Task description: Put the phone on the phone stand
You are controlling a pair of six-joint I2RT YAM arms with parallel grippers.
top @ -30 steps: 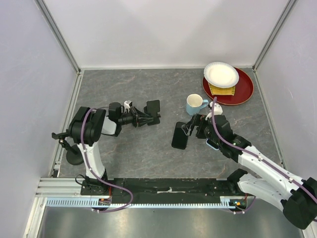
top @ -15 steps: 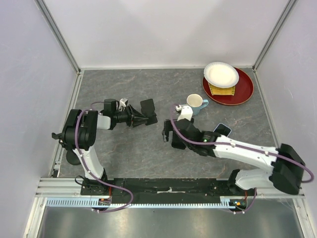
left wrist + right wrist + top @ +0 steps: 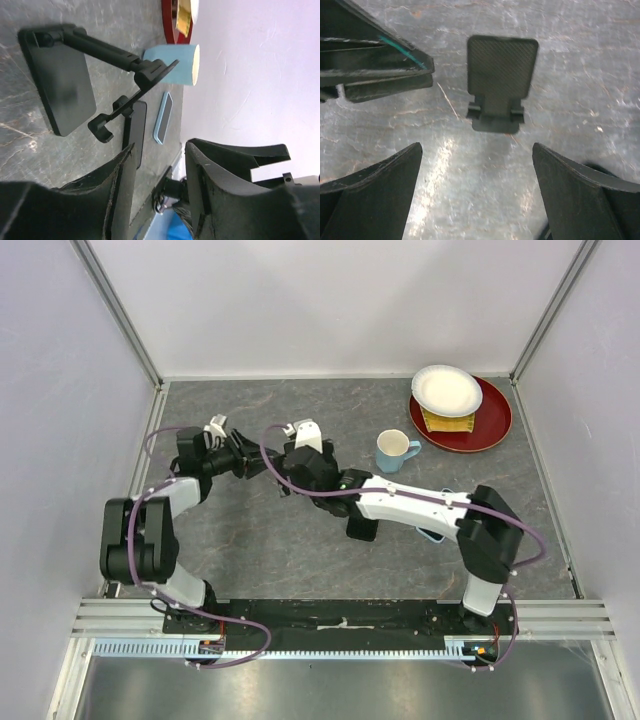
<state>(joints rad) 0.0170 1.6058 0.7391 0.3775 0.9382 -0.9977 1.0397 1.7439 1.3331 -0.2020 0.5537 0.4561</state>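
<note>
phone (image 3: 162,117): a pale-blue slab lying flat on the grey table (image 3: 270,540); seen from above it is partly under the right forearm. It is not on the stand.
stand (image 3: 60,85): black, sitting on its flat base on the table, with a thin arm angled up to a cradle that has 2 small hooks.
phone to stand: well apart, with a black flat slab (image 3: 362,528) lying between them, just beside the phone.
left claw (image 3: 159,150): raised and nearly level, pointing at the stand from near it; its 2 fingers are slightly parted with nothing between them.
right claw (image 3: 477,147): hangs over the stand facing down, its 2 fingers spread wide; the stand's plate shows in the gap below, untouched.
right arm: stretches across to the left half of the table, its claw close to the left claw.
mug (image 3: 393,450): light blue, upright, to the right of both claws.
red plate (image 3: 490,425): far right corner, carrying a white plate (image 3: 446,390) and a yellow slice (image 3: 448,422).
</note>
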